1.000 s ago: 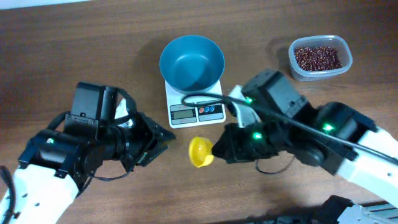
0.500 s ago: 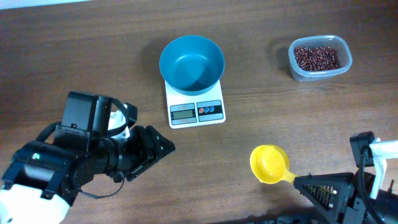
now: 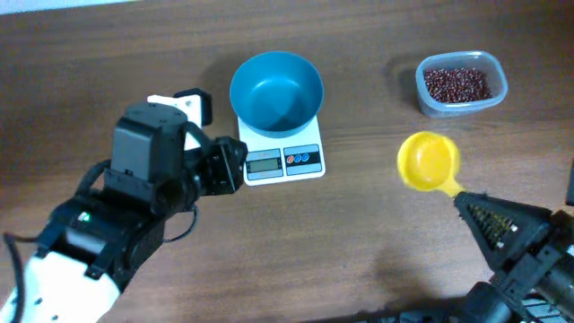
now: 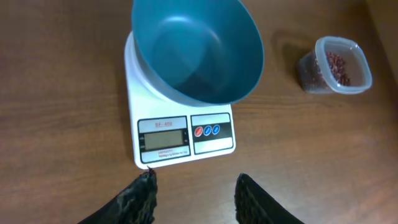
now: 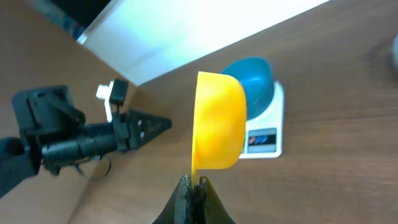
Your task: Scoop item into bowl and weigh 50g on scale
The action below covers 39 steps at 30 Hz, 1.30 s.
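Note:
The light-blue bowl (image 3: 276,90) sits empty on the white scale (image 3: 282,158); both show in the left wrist view, the bowl (image 4: 196,50) on the scale (image 4: 180,140). The red-brown beans (image 3: 457,84) lie in a clear tub at the far right, also in the left wrist view (image 4: 339,66). My left gripper (image 3: 235,165) is open and empty, just left of the scale's front; its fingers (image 4: 196,190) hover before the display. My right gripper (image 3: 466,205) is shut on the handle of a yellow scoop (image 3: 429,161), held empty above the table; it shows in the right wrist view (image 5: 216,121).
The clear plastic tub (image 3: 462,108) holding the beans stands at the back right. The wooden table (image 3: 359,251) stretches around the scale. In the right wrist view the left arm (image 5: 81,137) reaches in from the left toward the scale (image 5: 264,140).
My left gripper has moved up and right to the scale's left front corner. My right gripper has carried the yellow scoop up and right, closer to the tub of beans.

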Tool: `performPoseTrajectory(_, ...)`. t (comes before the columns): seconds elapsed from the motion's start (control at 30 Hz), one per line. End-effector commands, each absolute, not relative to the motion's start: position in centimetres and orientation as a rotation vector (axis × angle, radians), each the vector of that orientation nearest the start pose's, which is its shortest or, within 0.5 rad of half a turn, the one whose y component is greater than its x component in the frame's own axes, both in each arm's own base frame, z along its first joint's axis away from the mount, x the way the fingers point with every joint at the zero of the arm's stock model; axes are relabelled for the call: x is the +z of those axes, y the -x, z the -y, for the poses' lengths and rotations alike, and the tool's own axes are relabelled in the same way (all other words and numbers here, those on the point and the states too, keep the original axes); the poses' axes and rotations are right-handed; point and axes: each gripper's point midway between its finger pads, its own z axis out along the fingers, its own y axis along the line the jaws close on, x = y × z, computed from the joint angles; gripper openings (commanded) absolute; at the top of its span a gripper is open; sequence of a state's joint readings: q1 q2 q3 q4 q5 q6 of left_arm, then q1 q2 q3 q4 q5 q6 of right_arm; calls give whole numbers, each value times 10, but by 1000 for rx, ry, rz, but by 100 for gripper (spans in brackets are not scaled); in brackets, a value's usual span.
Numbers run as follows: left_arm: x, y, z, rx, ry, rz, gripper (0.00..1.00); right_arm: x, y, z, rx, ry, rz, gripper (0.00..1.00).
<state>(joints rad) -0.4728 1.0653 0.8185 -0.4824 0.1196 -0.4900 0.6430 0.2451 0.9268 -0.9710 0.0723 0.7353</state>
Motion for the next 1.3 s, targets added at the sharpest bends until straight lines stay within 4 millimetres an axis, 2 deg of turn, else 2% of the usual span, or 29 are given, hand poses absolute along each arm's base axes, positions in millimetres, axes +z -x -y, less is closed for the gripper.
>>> performPoseTrajectory(0.0,172,-281,184,-534,-186,-2382,36,323,-136,-67,821,-211,-1876,4)
performPoseTrajectory(0.13,169,-275,222,-547,-306,-2348,0,323,-137,-66,819,-214,-1873,4)
performPoseTrajectory(0.23,155,-285,229,-405,-304,-2324,0,322,-136,-66,816,-213,-1878,4)
performPoseTrajectory(0.33,123,-295,239,-360,-321,-2375,0,318,-136,-66,810,-210,-1894,4)
performPoseTrajectory(0.47,95,-301,246,-335,-334,-2417,0,307,-133,-64,784,-209,-1938,4)
performPoseTrajectory(0.6,72,-301,267,-349,-382,-2423,0,307,-134,-63,776,-214,-1939,4)
performPoseTrajectory(0.73,43,-316,274,-304,-365,-2408,0,307,-135,-60,759,-226,-1933,4)
performPoseTrajectory(0.83,35,-324,267,-230,-337,-2397,0,307,-135,-60,759,-227,-1933,4)
performPoseTrajectory(1.1,29,-325,268,-226,-338,-2399,0,307,-135,-60,760,-227,-1933,4)
performPoseTrajectory(1.27,8,-322,265,-192,-353,-2440,0,307,-135,-60,760,-227,-1933,4)
